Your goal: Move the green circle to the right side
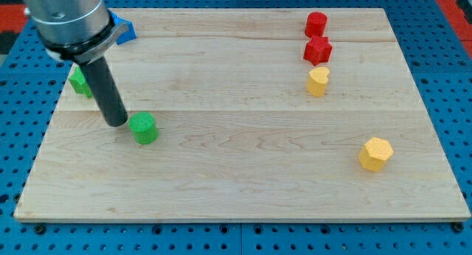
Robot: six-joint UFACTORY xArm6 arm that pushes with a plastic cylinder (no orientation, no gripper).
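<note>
Partly, our view is blocked: the arm's grey housing (65, 19) fills the view's top left corner and runs off the frame. It covers most of a blue block (124, 30), of which only a corner shows, so we cannot make out its shape. The rod also hides part of a second green block (80, 82) at the worktop's (243, 174) left edge; its shape is unclear too.

We carry no jaws, only a dark rod, so nothing is open, closed or gripping. My tip (116, 123) sits just beside the green circle (144, 128), at the circle's nine o'clock; we cannot tell whether they touch.

The green circle lies on the worktop's left part. Well apart, toward two o'clock from it, stand a red cylinder (316, 23), a red star (318, 50) and a yellow heart (318, 81). A yellow hexagon (375, 153) lies toward three o'clock.
</note>
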